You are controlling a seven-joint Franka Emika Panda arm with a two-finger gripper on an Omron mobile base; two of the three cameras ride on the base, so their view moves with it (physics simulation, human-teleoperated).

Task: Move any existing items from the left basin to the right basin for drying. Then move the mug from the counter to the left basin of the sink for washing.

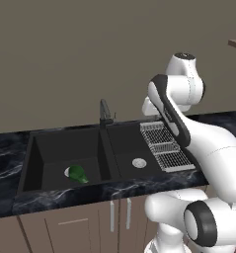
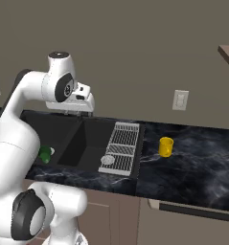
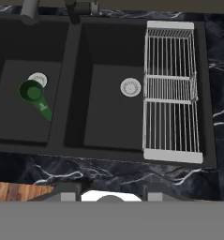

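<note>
Green scoop (image 3: 34, 95) lies beside the left basin (image 3: 19, 122) drain (image 3: 38, 78).

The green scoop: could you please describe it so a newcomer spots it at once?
Find the black double sink set in the marble counter. In its left basin, the green scoop lies open side up beside the silver drain, the only green item there.

Three views, one shared sink (image 3: 108, 84)

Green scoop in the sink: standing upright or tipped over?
Upright. The green scoop sits open side up on the left basin floor, beside the drain.
</note>
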